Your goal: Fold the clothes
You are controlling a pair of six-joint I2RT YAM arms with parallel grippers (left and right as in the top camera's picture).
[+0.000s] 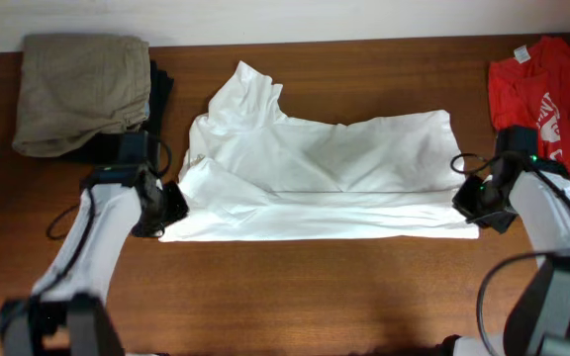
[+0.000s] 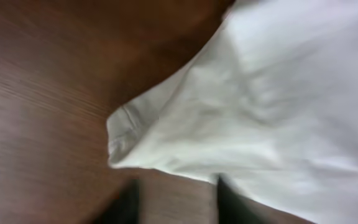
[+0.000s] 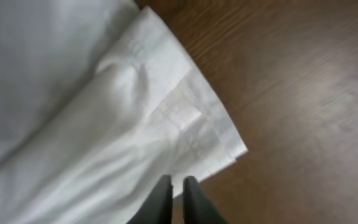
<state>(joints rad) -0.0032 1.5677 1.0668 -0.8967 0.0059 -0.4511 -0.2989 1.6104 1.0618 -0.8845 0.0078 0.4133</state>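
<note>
The fold in hand looks like lifting the near hem, so both corners want a full, even pinch through every layer. The left gripper (image 2: 176,190) holds its jaws apart beside its corner, while the right gripper (image 3: 176,182) has them almost together at the hem, and I cannot tell whether cloth is between them. The left arm (image 1: 95,242) and right arm (image 1: 554,213) lean in from the front edge of the desk (image 1: 305,297), wrists low at either end of the white T-shirt (image 1: 315,168), which is spread across the middle; beyond lie a khaki garment (image 1: 77,89) far left and a red T-shirt (image 1: 542,79) far right.

Robot lab, twin arms (image 1: 102,232), wooden table (image 1: 295,297)
</note>
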